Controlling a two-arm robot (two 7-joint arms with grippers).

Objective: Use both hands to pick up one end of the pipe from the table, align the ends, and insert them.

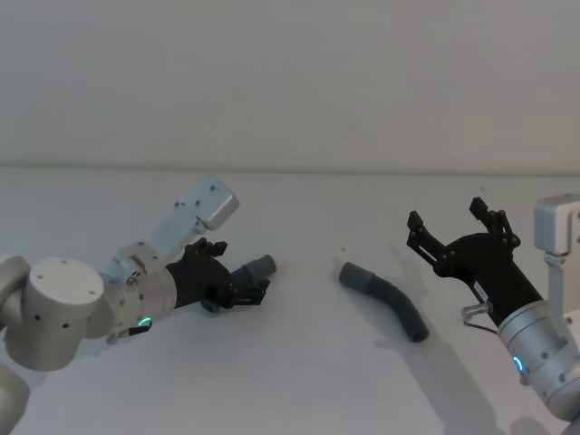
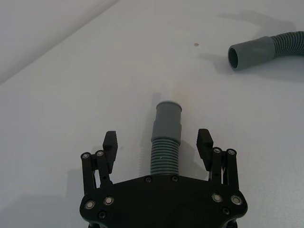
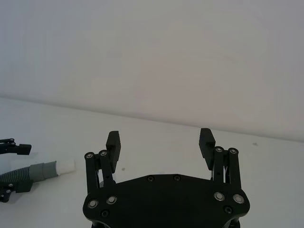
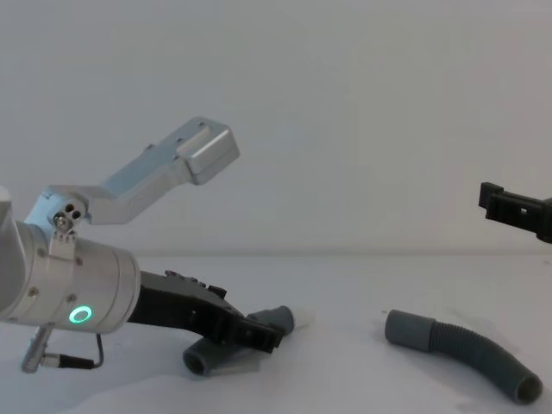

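Observation:
The short pipe (image 1: 256, 269) lies on the white table (image 1: 308, 381) at the left, its smooth cuff (image 2: 168, 118) pointing toward the centre. My left gripper (image 1: 237, 275) is open and straddles its ribbed part, with a gap on each side of the fingers (image 2: 110, 144). The longer pipe (image 1: 388, 300) curves across the table right of centre, its open cuff (image 1: 352, 275) facing the short piece. To the right of it and above the table, my right gripper (image 1: 444, 213) hangs open and holds nothing. The short pipe's pale tip (image 3: 65, 166) shows in the right wrist view.
A small dark speck (image 1: 343, 250) marks the table between the two pipes. A pale wall (image 1: 290, 82) rises behind the table's far edge. The short pipe's plain-cut end (image 4: 199, 361) lies under my left arm.

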